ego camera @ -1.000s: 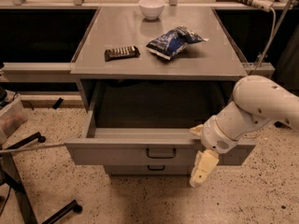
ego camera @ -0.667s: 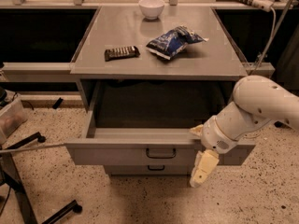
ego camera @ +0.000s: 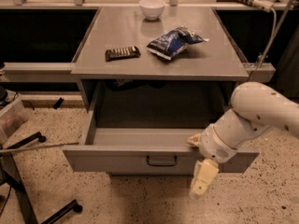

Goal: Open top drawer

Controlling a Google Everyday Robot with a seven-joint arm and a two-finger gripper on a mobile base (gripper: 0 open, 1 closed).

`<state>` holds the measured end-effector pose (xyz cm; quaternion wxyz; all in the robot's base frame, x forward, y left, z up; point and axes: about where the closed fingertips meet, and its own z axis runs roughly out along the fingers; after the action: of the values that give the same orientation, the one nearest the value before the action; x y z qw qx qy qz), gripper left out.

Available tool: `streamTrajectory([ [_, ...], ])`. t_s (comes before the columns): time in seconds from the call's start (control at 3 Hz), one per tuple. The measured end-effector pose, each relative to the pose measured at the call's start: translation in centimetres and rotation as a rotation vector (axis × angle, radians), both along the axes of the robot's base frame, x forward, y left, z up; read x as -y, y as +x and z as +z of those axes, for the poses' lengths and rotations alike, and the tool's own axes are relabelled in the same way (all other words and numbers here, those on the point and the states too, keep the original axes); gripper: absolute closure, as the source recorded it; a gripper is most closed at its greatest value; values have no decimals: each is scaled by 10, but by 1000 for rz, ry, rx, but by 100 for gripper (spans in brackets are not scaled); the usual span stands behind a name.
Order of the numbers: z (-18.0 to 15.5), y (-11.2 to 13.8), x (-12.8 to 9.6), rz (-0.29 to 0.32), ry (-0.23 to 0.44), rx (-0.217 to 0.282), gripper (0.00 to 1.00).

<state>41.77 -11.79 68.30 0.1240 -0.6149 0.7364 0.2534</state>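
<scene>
Top drawer (ego camera: 117, 158): pulled out, grey, black handle (ego camera: 161, 161) | tool (ego camera: 200, 185): front-right of it

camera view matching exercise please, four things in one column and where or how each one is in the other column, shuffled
Things:
1 top drawer
2 white bowl
3 blue bag
4 tool

Places or states:
a at the back of the cabinet top
b hanging in front of the drawer front, right of its handle
c pulled out, tray showing
d lying mid-top, right of the dark bar

Pairs: 1-c, 2-a, 3-d, 4-b
</scene>
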Motion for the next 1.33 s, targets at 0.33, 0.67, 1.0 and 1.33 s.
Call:
streamTrajectory([
  [0.33,26,-50,0,-58,17,-46,0],
  [0.67,26,-50,0,-58,17,-46,0],
  [1.0,42,-17,-6,-8,-8,53,0],
  [1.33,49,18,-10,38,-19,121,0],
])
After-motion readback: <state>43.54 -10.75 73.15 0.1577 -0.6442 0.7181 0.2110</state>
